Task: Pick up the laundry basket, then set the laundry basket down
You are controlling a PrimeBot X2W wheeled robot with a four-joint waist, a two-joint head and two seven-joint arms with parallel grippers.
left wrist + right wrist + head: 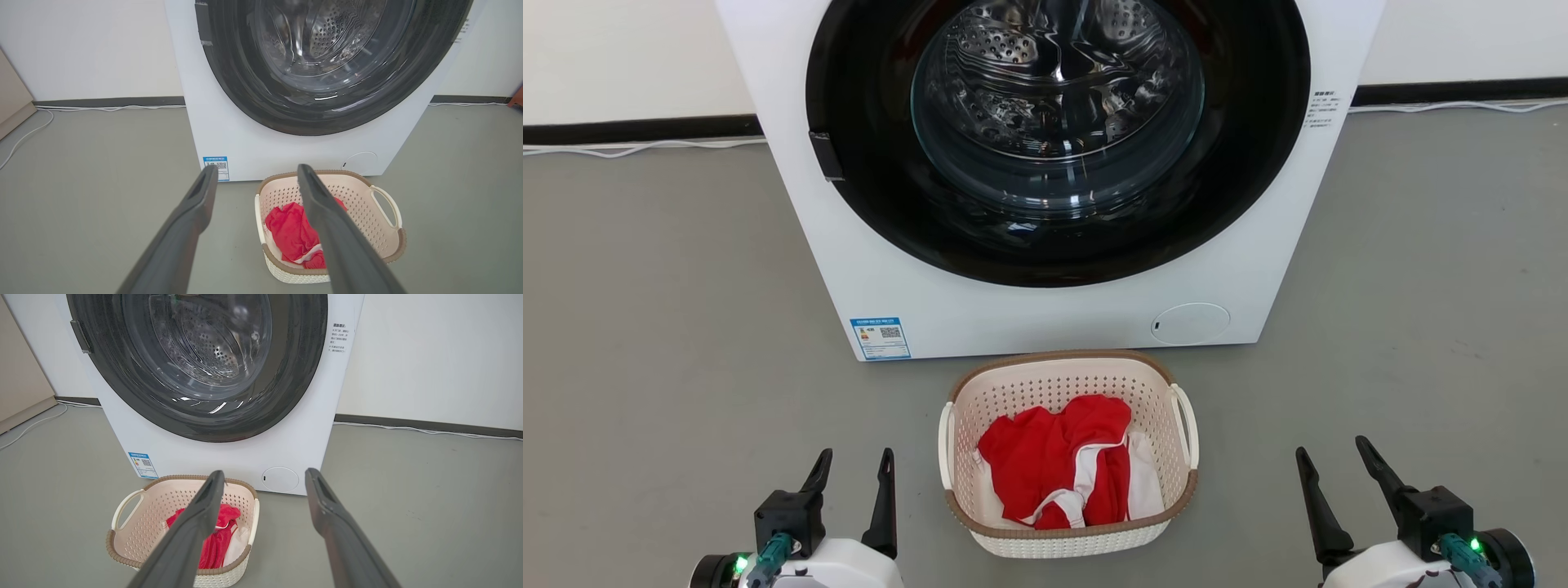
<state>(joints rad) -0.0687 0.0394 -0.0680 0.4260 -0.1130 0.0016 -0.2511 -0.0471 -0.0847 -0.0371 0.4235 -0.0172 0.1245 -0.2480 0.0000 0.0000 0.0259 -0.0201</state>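
Left hand (856, 454) spread wide and empty at near left, right hand (1331, 447) equally wide and empty at near right, laundry basket (1045, 384) stood on the floor (670, 327) between them, touching neither, just before the washer (1029, 318), red garment (1054, 453) lay inside.

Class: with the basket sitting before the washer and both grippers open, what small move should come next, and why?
Probably bring the left gripper and right gripper inward toward the side handles of the laundry basket: it rests untouched on the floor, and both open grippers stand wide of it.
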